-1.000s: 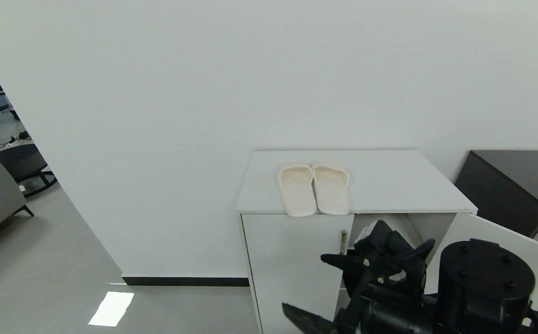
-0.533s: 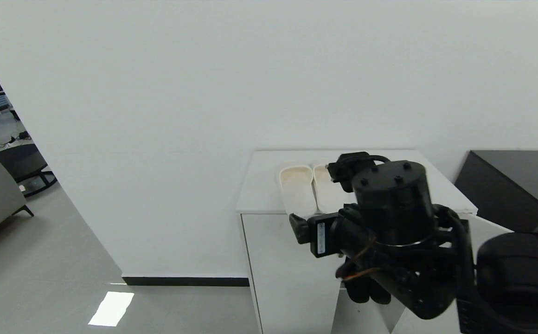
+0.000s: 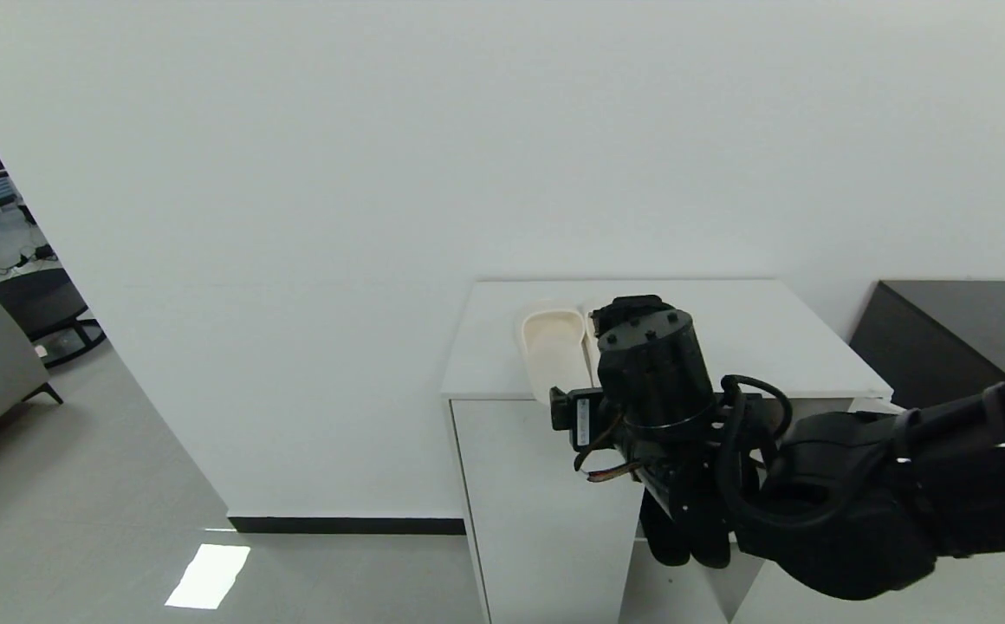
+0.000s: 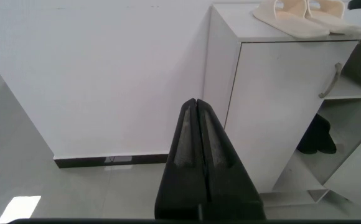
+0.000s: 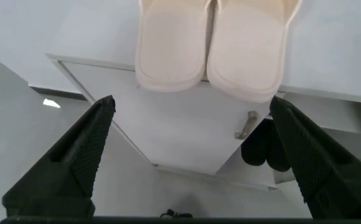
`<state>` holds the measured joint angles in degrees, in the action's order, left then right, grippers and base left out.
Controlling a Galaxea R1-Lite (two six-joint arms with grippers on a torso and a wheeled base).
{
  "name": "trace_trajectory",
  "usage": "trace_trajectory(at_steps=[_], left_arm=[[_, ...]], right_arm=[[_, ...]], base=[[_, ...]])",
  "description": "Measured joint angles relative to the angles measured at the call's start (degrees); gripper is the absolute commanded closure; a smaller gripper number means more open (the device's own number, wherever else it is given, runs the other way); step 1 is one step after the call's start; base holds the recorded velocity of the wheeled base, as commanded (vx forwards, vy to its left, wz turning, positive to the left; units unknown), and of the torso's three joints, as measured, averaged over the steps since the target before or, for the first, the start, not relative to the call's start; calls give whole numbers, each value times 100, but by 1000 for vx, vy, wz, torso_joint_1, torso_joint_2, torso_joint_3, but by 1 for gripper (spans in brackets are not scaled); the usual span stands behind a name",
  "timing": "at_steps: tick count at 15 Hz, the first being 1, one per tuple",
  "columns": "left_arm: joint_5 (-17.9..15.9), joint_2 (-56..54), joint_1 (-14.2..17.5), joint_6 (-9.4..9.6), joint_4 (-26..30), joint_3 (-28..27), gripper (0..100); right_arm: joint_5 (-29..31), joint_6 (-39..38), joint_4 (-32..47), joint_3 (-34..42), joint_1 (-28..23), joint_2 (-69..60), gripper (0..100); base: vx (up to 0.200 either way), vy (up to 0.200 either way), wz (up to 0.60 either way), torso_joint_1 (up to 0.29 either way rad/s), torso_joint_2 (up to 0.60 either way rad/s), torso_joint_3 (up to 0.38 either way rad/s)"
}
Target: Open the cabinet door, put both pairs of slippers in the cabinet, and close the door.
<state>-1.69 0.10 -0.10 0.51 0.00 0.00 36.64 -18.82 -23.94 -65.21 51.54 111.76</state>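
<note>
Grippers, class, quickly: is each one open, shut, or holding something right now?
Left gripper: shut, holding nothing.
Right gripper: open wide, empty, facing the cream slippers on the cabinet top.

No print can be read; the white label point(image 3: 583, 422) on the right arm point(image 3: 858, 494) seems too small

The cream slippers point(image 5: 246, 43) look like smooth, matt moulded foam or rubber. The cabinet point(image 3: 537, 485) is white board with a smooth matt finish, and its handle point(image 5: 248, 124) is brushed metal. The dark slippers point(image 4: 317, 135) inside it look matt and soft. The floor point(image 3: 78, 520) is grey and glossy, mirroring a patch of light. The left gripper point(image 4: 196, 106) and right gripper point(image 5: 193, 99) are matt black plastic; the left one's inner faces look finely rough.
</note>
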Motion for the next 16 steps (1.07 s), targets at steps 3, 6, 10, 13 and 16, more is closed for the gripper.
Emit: trace_trajectory(at_steps=[3, 6, 10, 13, 16], left_arm=[[0, 0, 2, -5, 0, 0, 100], [2, 0, -1, -27, 0, 0, 100], [11, 0, 2, -102, 2, 0, 100], [13, 0, -1, -113, 0, 0, 100], [11, 0, 2, -111, 0, 0, 100]], right_arm=[[-2, 145, -227, -50, -162, 243, 0], [-55, 238, -315, -273, -395, 496, 0], [-202, 385, -316, -773, -607, 929, 0], [-306, 574, -316, -1239, -712, 1274, 0], [-358, 734, -296, -1764, -797, 1613, 0]], base=[[200, 0, 0, 2, -4, 1], [200, 0, 0, 12, 2, -6], [0, 0, 0, 0, 0, 0], [0, 0, 0, 0, 0, 0], [0, 0, 0, 0, 0, 0]])
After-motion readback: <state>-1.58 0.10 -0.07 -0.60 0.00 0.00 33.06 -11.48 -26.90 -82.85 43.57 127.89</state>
